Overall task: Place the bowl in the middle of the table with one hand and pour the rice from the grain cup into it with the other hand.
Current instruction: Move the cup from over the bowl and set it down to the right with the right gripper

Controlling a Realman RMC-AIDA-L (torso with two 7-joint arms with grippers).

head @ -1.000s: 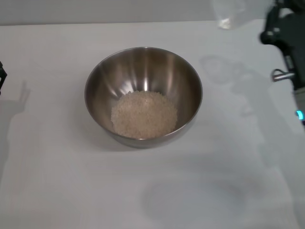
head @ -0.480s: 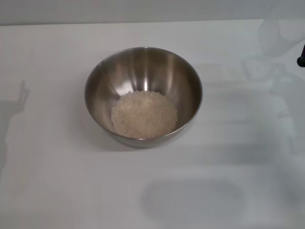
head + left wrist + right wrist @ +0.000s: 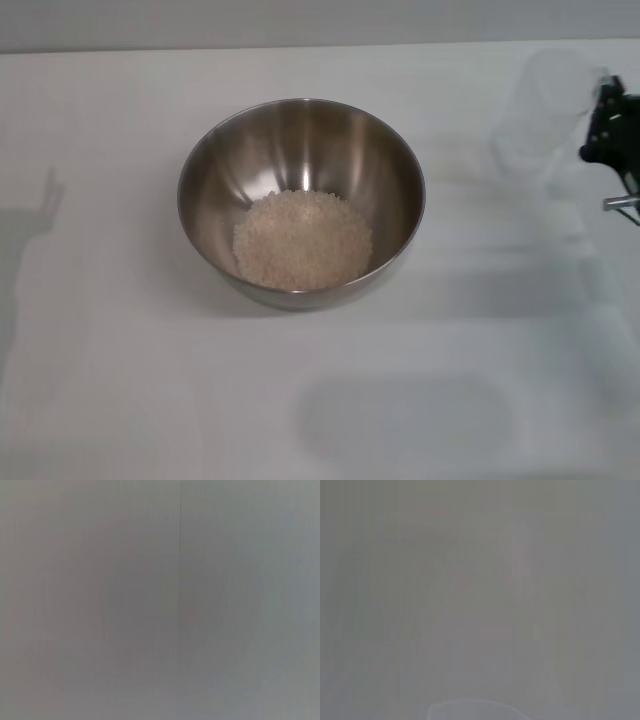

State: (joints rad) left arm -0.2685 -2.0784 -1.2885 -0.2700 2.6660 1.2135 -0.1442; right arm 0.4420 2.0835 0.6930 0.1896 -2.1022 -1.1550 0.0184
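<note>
Steel bowl (image 3: 301,200) holds rice (image 3: 302,240); unmarked table (image 3: 120,380).

You get only a sliver of the right gripper (image 3: 615,135) at the head view's right edge, its fingers in view. The grain cup (image 3: 545,115) beside it is a faint, see-through smear. Both wrist views give you featureless grey haze.

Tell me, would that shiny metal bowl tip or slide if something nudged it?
The bowl would probably slide rather than tip: it looks wide and low, and the table looks smooth. The rice heaped at its bottom likely steadies it. Its polished rounded wall could be slippery to grip.
</note>
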